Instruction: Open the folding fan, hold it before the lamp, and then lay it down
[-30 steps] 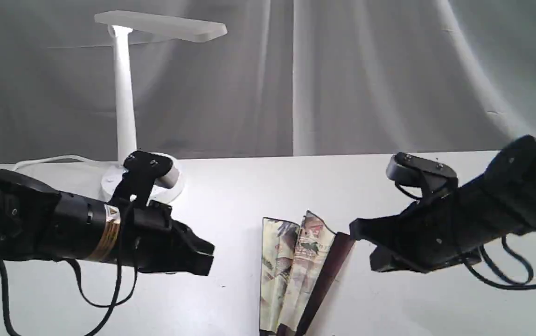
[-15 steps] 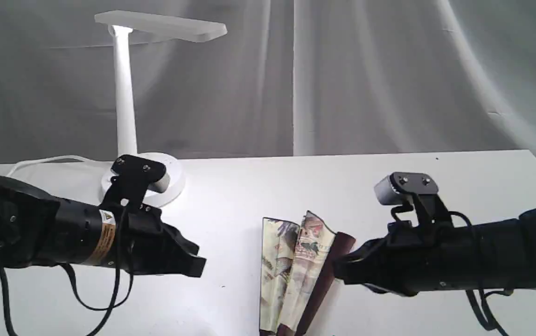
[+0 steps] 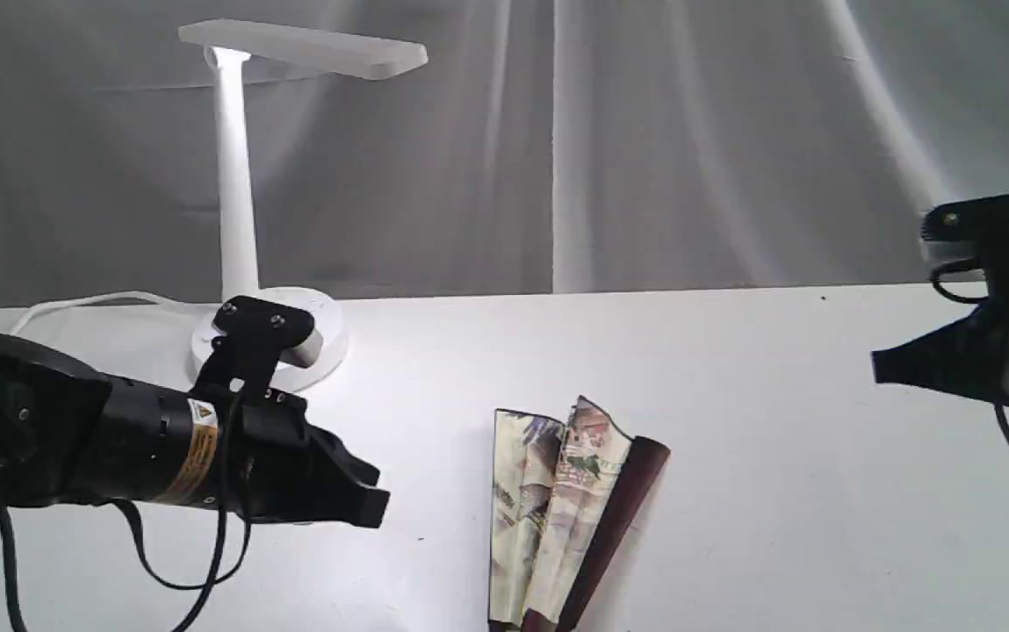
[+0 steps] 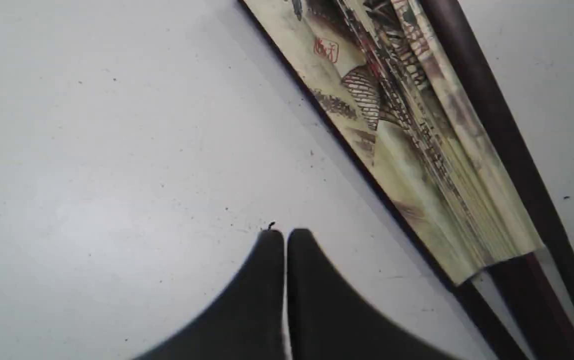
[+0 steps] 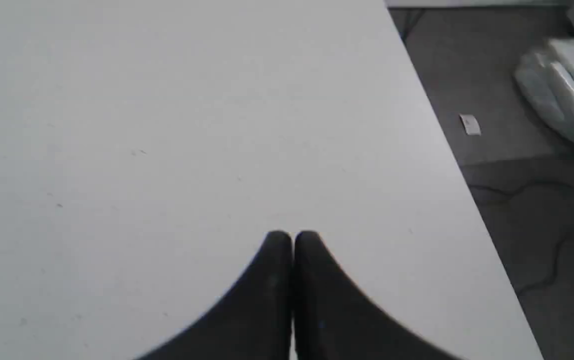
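The right gripper (image 3: pixel 877 367) has pulled back from beside the folding fan (image 3: pixel 557 509) to the far right and risen. The left gripper (image 3: pixel 377 505) has barely moved, and both have their fingers pressed together, holding nothing. The fan lies partly spread, seemingly flat, at the front middle of a white table (image 3: pixel 776 395), with the lamp (image 3: pixel 236 219) standing back left before a grey curtain (image 3: pixel 645 132).
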You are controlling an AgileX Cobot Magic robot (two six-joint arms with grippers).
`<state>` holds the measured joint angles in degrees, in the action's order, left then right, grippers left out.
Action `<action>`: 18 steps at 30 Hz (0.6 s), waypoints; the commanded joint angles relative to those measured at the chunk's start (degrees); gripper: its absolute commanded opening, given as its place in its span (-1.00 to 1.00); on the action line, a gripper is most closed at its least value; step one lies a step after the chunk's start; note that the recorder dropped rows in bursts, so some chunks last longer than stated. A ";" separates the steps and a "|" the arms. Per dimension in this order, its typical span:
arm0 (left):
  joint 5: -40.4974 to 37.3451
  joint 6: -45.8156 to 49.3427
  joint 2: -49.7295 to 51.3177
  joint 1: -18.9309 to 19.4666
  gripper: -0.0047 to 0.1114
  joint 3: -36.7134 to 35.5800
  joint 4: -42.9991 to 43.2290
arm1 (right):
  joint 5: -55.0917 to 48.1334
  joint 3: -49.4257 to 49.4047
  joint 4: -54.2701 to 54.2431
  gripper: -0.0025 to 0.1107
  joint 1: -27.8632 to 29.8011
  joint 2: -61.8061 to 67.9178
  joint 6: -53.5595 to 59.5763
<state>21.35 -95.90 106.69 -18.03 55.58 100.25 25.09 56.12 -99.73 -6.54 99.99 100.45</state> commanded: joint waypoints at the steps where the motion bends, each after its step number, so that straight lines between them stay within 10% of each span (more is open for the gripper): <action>1: -0.18 -0.50 -0.39 0.08 -0.92 -0.29 -0.30 | -2.55 1.29 -0.22 -0.96 0.42 -0.37 9.41; 6: -0.43 -0.50 -0.39 0.08 -0.92 -0.29 -0.30 | 0.30 1.29 -0.22 -0.96 0.58 -0.37 8.88; 14: -0.42 -0.50 -0.39 0.08 -0.92 -0.29 -0.30 | -17.37 -0.40 -0.22 -0.96 1.25 -0.22 -72.52; 18: -0.42 -0.50 -0.39 0.08 -0.92 -0.29 -0.30 | -26.33 2.73 -0.22 -0.96 1.25 -0.22 -88.66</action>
<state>21.35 -96.02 106.69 -18.03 55.58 100.25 2.66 57.34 -100.65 -5.34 100.18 19.02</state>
